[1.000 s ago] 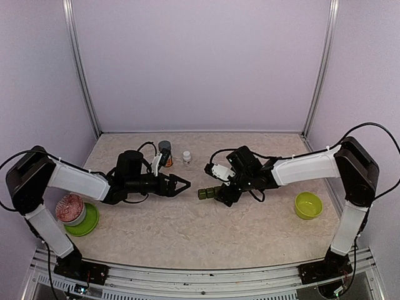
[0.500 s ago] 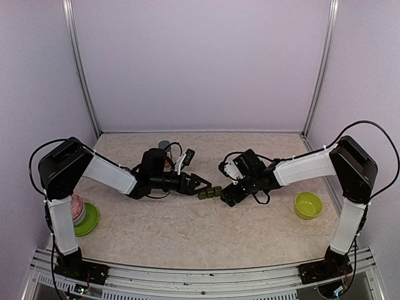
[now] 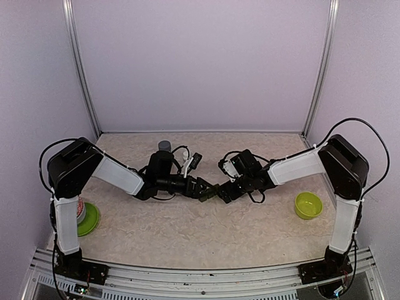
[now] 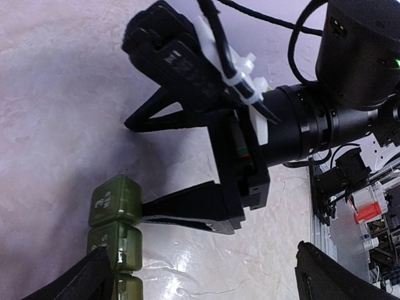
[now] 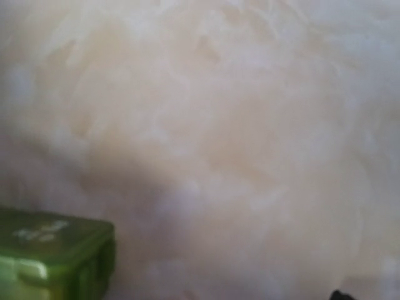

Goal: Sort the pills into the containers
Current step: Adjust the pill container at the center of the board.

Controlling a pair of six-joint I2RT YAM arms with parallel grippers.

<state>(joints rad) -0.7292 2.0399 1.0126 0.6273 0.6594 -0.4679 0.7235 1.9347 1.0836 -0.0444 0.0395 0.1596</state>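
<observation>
Two sets of fingers meet at the middle of the desk [image 4: 69, 87].

In the left wrist view, the left fingers [image 4: 87, 281] are spread wide, with one dark tip in each lower corner. The pill box [image 4: 115, 228] is an olive-green strip of joined square compartments with the lids down. It lies flat on the desk at the lower left, just beside the nearer of those tips. Facing it, the right fingers [image 4: 187, 209] are also spread wide, with nothing between them. The lower one reaches the end compartment and seems to touch it, while the upper one stands well clear.

The right wrist view is blurred. Marbled desk fills it, and one end of the pill box, with pale marks on its lid, sits in the lower left corner.

In the top view, both arms stretch inward until their fingers nearly meet, and the pill box is largely hidden between them. A lime-green bowl [image 3: 308, 205] sits well apart by the right arm. A green dish [image 3: 89, 220] lies by the left arm's base, and a grey-capped bottle [image 3: 164, 145] stands behind the left arm.
</observation>
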